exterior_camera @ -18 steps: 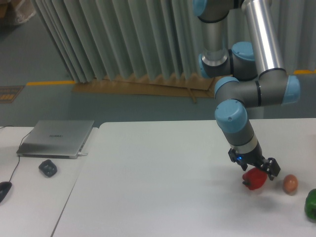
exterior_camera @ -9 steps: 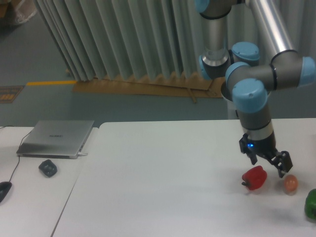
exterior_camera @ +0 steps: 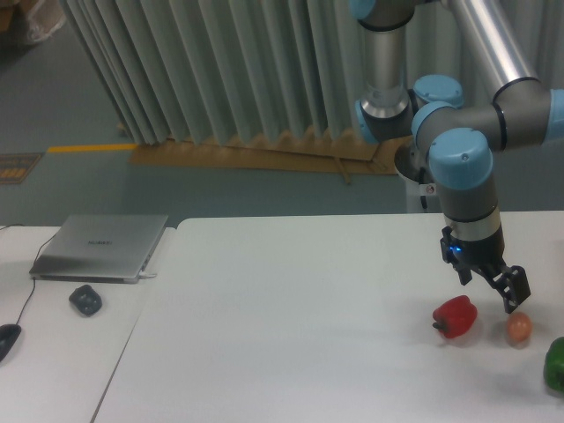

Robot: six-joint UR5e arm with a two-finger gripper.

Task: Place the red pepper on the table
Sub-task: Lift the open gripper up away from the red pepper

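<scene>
One red pepper [exterior_camera: 455, 316] rests on the white table [exterior_camera: 282, 326], right of centre, so I judge the placing done and the release step complete. Just up and right of it my end effector [exterior_camera: 493, 286] hangs with jaws apart, gripping nothing. I have already lifted clear of it. Further right I count one orange-brown egg-shaped object [exterior_camera: 519, 328] and one green pepper [exterior_camera: 555, 364].

green pepper [exterior_camera: 555, 364] cut off at right edge, end effector [exterior_camera: 498, 286] opening unclear
</scene>
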